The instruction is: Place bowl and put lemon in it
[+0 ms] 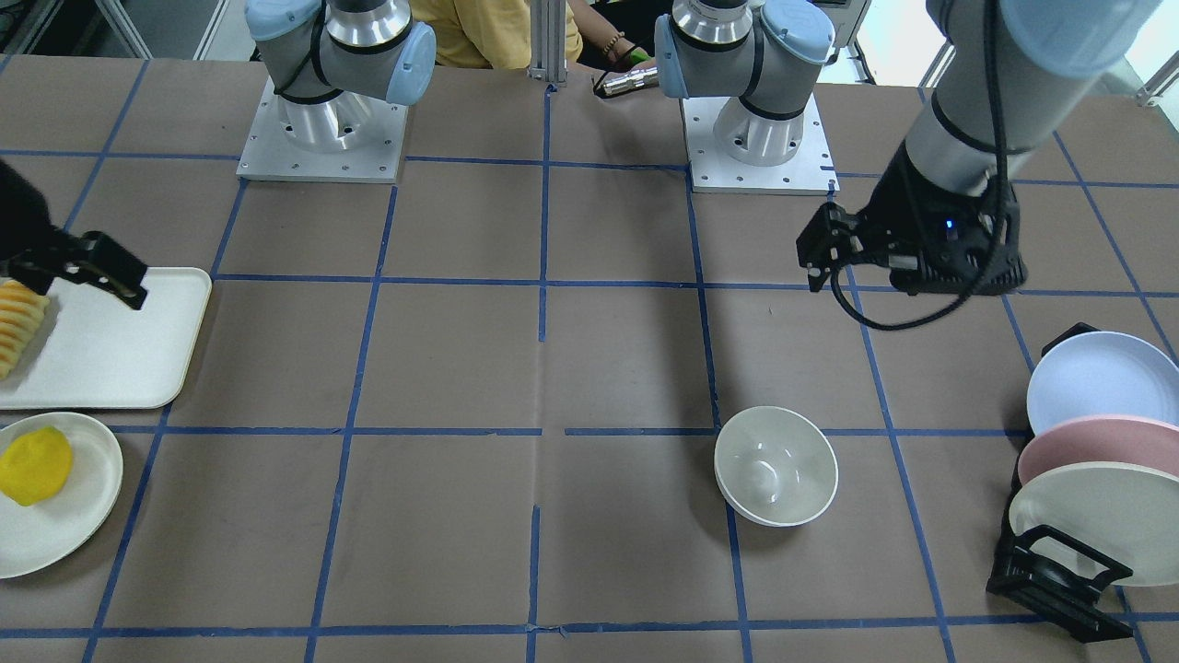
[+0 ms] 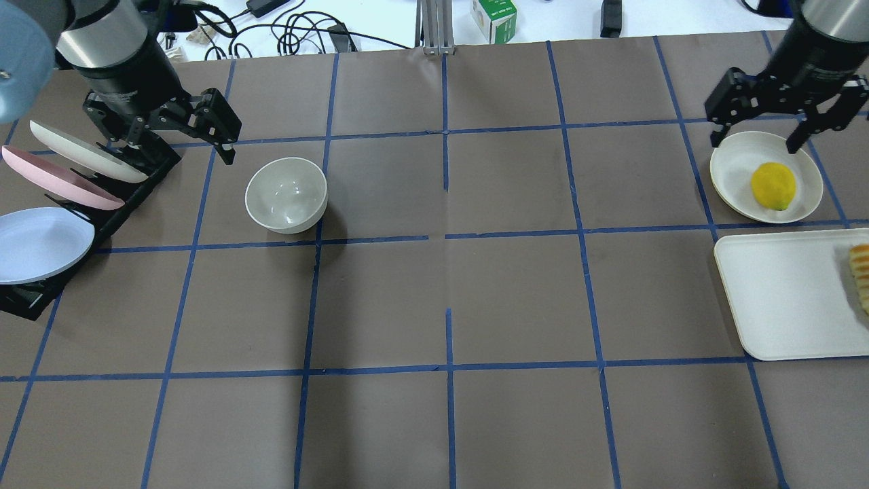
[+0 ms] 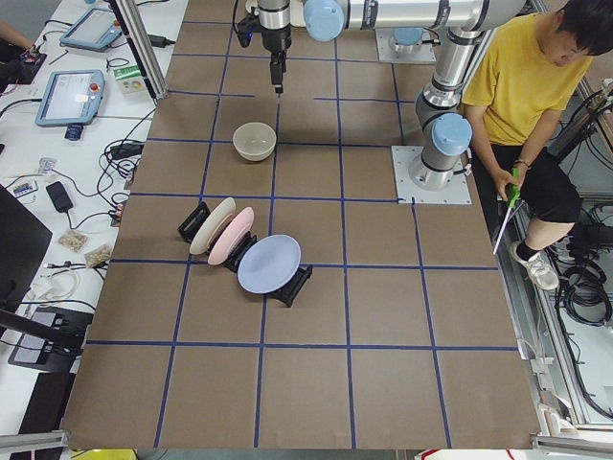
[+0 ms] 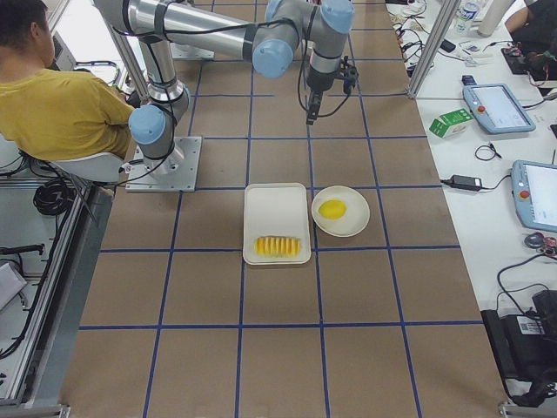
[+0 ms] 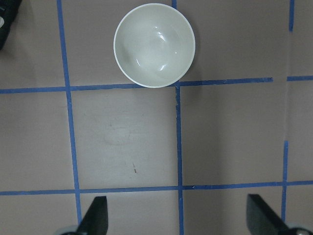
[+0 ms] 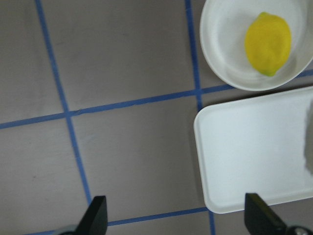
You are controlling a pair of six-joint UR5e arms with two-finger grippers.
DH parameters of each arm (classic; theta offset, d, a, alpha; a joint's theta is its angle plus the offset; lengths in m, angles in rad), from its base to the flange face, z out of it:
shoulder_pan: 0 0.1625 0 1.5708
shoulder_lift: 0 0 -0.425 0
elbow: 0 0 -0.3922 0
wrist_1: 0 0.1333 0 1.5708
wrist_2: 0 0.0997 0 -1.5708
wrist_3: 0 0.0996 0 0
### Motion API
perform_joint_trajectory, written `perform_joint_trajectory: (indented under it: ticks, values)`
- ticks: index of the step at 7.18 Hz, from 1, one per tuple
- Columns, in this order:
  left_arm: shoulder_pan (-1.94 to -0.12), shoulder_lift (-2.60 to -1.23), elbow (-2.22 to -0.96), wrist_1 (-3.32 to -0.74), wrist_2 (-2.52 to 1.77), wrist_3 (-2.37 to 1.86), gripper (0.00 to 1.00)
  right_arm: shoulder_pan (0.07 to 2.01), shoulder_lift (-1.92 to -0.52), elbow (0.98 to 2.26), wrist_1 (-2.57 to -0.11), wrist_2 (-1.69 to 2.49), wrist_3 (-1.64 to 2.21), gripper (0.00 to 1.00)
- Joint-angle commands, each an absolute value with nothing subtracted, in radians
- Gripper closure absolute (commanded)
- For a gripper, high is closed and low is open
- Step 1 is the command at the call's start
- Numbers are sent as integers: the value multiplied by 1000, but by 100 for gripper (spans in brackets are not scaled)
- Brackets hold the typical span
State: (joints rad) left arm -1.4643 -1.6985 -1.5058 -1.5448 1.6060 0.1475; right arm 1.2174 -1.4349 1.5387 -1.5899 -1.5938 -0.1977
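The off-white bowl (image 1: pixel 776 477) stands upright and empty on the table; it also shows in the overhead view (image 2: pixel 286 195) and the left wrist view (image 5: pixel 154 45). The yellow lemon (image 2: pixel 773 185) lies on a flat off-white plate (image 2: pixel 730 163), and shows in the front view (image 1: pixel 35 465) and the right wrist view (image 6: pixel 268 44). My left gripper (image 2: pixel 173 146) is open and empty, raised beside the bowl near the plate rack. My right gripper (image 2: pixel 753 144) is open and empty, raised above the far edge of the lemon's plate.
A black rack (image 2: pixel 47 204) with three pastel plates stands to the left of the bowl. A white tray (image 2: pixel 781 292) with ridged yellow sliced food (image 2: pixel 861 275) lies beside the lemon's plate. A person in a yellow shirt (image 3: pixel 527 86) sits behind the robot bases.
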Motion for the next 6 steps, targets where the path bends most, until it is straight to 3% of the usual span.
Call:
perform_joint_trajectory:
  ticks: [1, 6]
  values:
    - [-1431, -1883, -1512, -1354, 1582, 176, 0, 1070, -1344, 1543, -1705, -1597, -436, 0]
    - [-1404, -2060, -1592, -1120, 1533, 247, 0, 1051, -1122, 1542, -2050, -1591, -552, 0]
